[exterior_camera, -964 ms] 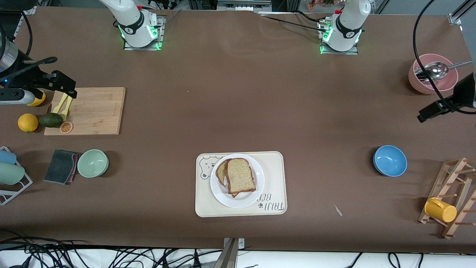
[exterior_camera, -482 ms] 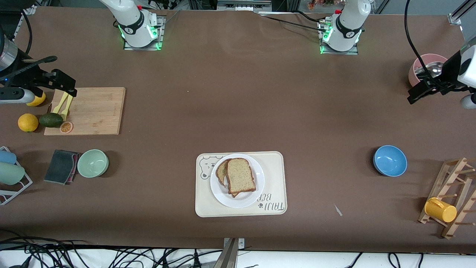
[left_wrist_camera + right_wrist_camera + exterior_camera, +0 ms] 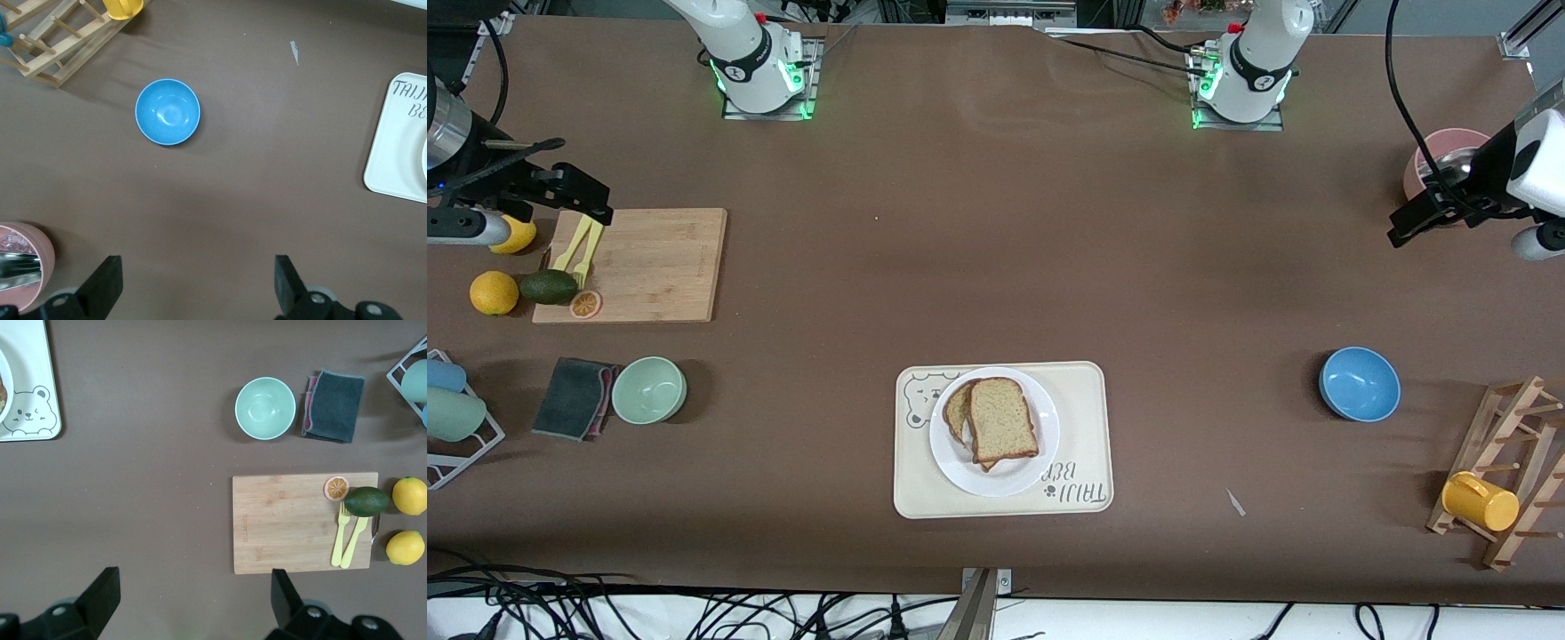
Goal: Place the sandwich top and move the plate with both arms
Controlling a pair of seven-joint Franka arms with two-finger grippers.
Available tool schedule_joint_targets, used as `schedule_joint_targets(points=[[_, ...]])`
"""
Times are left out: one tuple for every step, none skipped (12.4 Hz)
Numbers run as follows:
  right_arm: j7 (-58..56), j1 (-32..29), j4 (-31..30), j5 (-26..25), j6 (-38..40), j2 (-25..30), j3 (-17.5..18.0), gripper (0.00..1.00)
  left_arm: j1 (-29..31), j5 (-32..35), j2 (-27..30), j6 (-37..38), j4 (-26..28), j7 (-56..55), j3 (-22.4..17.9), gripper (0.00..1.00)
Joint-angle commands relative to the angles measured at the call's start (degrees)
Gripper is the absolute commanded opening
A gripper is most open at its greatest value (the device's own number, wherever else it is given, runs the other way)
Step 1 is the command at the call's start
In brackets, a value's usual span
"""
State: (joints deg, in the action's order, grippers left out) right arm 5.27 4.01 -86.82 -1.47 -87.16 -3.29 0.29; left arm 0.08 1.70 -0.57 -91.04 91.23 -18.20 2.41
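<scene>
Nearest your front camera, the sandwich top [image 3: 1003, 419] lies flat on the plate [image 3: 994, 476], which sits on the bear tray [image 3: 1080, 391]; its long axis runs near-to-far, rounded edge farther away, and one more slice [image 3: 957, 411] peeks from under it, so you count two. Farther off you have three bowls: blue [image 3: 1359, 383], green [image 3: 649, 389] and pink [image 3: 1436, 145]. Since a second ago, the left gripper [image 3: 197, 287] has moved sideways near the pink bowl, fingers spread and empty, while the right gripper [image 3: 190, 605] waits wide open over the cutting board [image 3: 649, 264]
</scene>
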Motion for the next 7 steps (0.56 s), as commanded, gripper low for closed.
schedule_joint_targets(points=[[1.15,-0.06,1.66,0.32,1.02,-0.23,-0.12,1.0,-0.87,-1.7,1.28,0.25,0.97,1.15,-0.12,1.0],[1.15,-0.06,1.66,0.41,0.94,-0.23,-0.12,1.0,-0.78,-1.79,1.28,0.25,1.14,1.76,0.4,1.0],[1.15,-0.06,1.66,0.41,0.85,-0.23,-0.03,1.0,-0.69,-1.7,1.02,0.33,1.23,4.46,0.41,1.0],[1.06,-0.06,1.66,0.5,0.85,-0.23,-0.12,1.0,-0.26,-1.79,0.93,0.34,1.23,6.23,0.41,1.0],[1.06,-0.06,1.66,0.5,1.02,-0.23,-0.12,1.0,-0.17,-1.7,0.84,0.25,1.15,6.25,0.32,1.0],[1.06,-0.06,1.66,0.5,1.11,-0.23,-0.12,1.0,-0.17,-1.7,0.84,0.25,1.06,6.25,0.32,1.0],[1.15,-0.06,1.66,0.5,1.11,-0.23,-0.03,1.0,-0.25,-1.7,0.84,0.25,0.8,6.33,0.41,1.0]])
